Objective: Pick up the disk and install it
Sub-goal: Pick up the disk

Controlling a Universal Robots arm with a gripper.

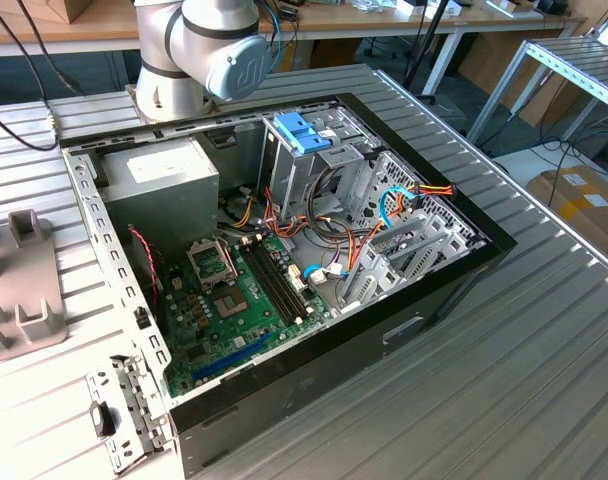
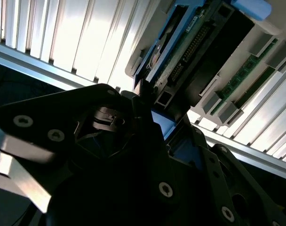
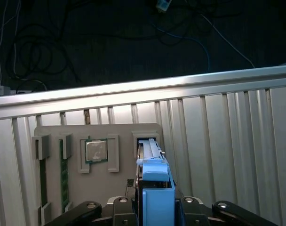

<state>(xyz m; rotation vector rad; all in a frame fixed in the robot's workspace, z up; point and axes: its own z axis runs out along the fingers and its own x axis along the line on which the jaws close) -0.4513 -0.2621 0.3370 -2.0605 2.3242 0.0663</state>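
Over on the exterior view's left there's the grey parts tray (image 1: pixel 19 300) on the ribbed metal table (image 1: pixel 504 380). Next to it is the open PC case (image 1: pixel 284 240), with the arm's base (image 1: pixel 199 50) at its far side. In the first wrist view that tray holds memory sticks (image 3: pixel 64 174), a CPU (image 3: pixel 96 150), and the disk (image 3: pixel 156 193), which is standing on edge in its slot. The gripper (image 3: pixel 154 205) sits right around the disk's blue end. It's clamped on.
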